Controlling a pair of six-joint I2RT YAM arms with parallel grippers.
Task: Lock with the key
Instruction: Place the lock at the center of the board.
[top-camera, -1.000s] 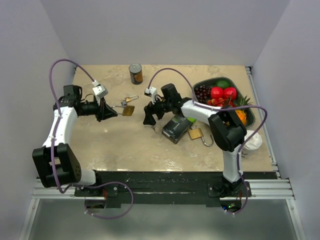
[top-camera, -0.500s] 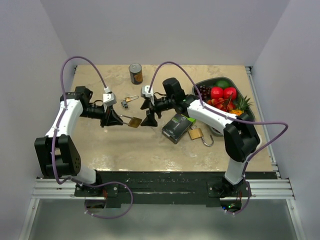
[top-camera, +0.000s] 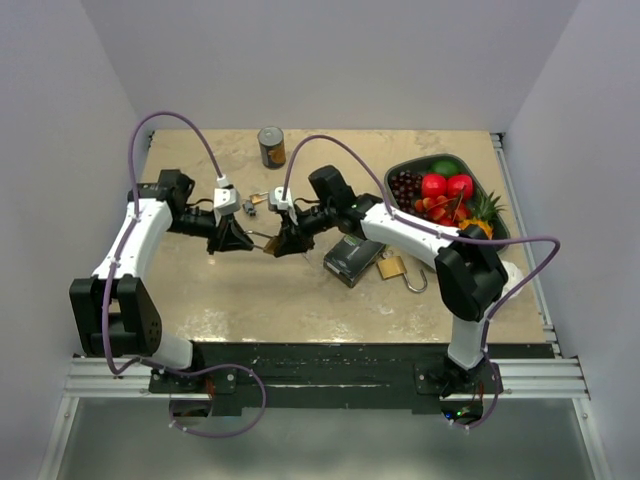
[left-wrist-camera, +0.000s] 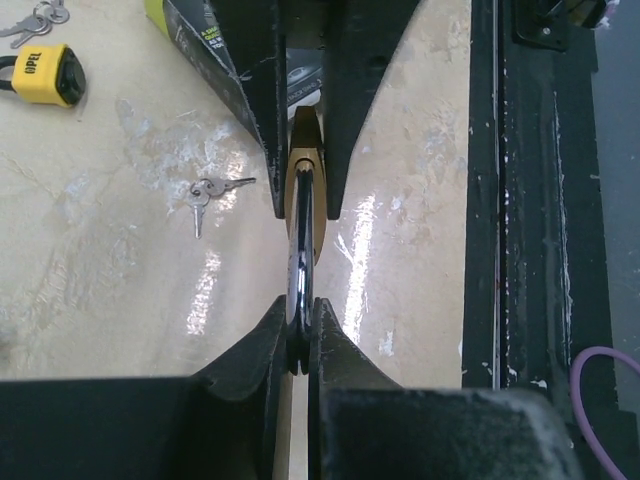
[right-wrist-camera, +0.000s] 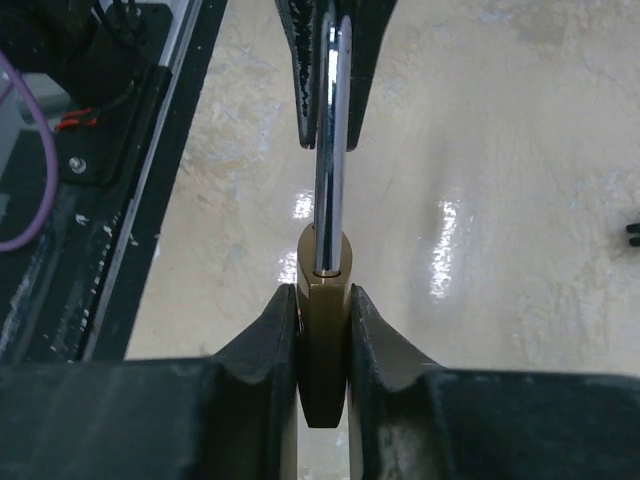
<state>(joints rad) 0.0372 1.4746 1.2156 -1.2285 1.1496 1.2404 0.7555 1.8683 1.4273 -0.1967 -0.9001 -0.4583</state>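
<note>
My left gripper (left-wrist-camera: 300, 335) is pinched shut on the padlock (top-camera: 270, 244) by its steel shackle (left-wrist-camera: 300, 250). My right gripper (right-wrist-camera: 323, 325) clamps its brass body (right-wrist-camera: 322, 375). The padlock hangs between them above the table (top-camera: 250, 295).

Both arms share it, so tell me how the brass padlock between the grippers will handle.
The brass padlock looks solid metal, so likely rigid and heavy for its size. Its polished shackle is thin and shiny; it may slip or pivot in the left gripper. The right gripper clamps its flat sides, probably steadier.
</note>
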